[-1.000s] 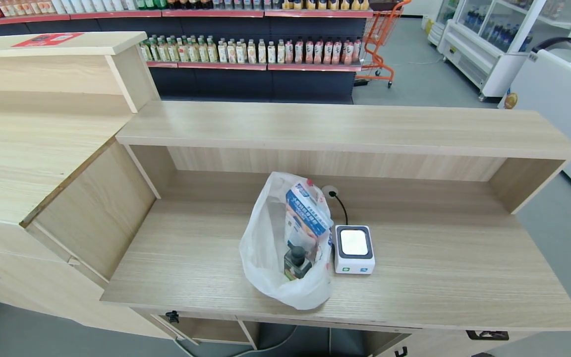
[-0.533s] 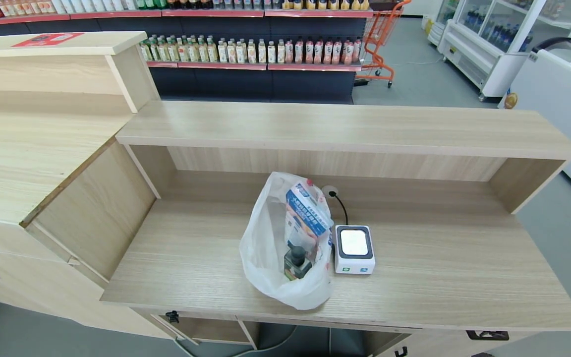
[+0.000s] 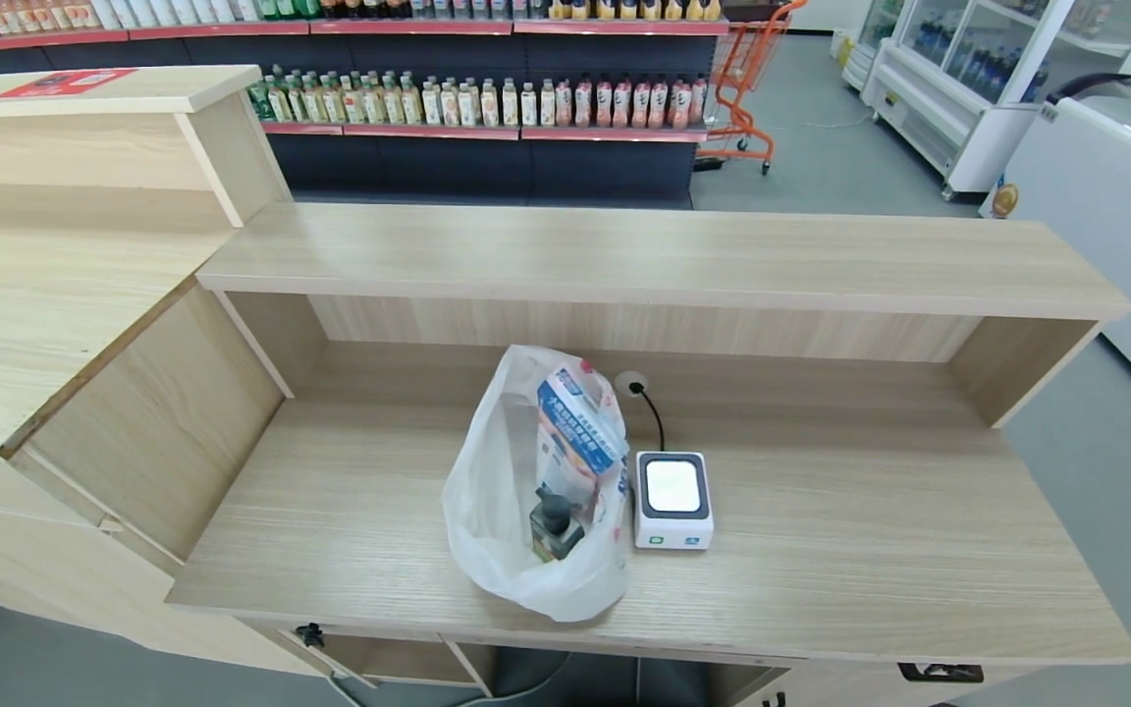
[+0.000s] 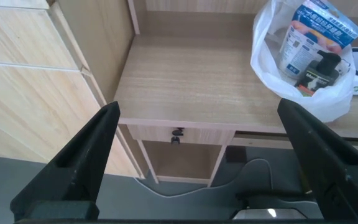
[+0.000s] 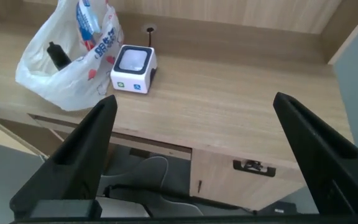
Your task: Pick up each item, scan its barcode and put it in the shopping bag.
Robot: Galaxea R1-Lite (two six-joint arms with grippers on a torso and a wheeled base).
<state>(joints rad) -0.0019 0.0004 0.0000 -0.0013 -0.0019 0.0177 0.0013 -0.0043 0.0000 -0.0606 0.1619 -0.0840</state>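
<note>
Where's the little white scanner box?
In the head view, the white box scanner sits on the wooden counter, right beside the white plastic shopping bag, on its right.

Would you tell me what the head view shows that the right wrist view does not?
The head view adds the bottle shelves and the orange cart behind the counter. The right wrist view adds the right gripper, open, held off the counter's near edge. Both share the shopping bag, the scanner beside it, and the counter.
</note>
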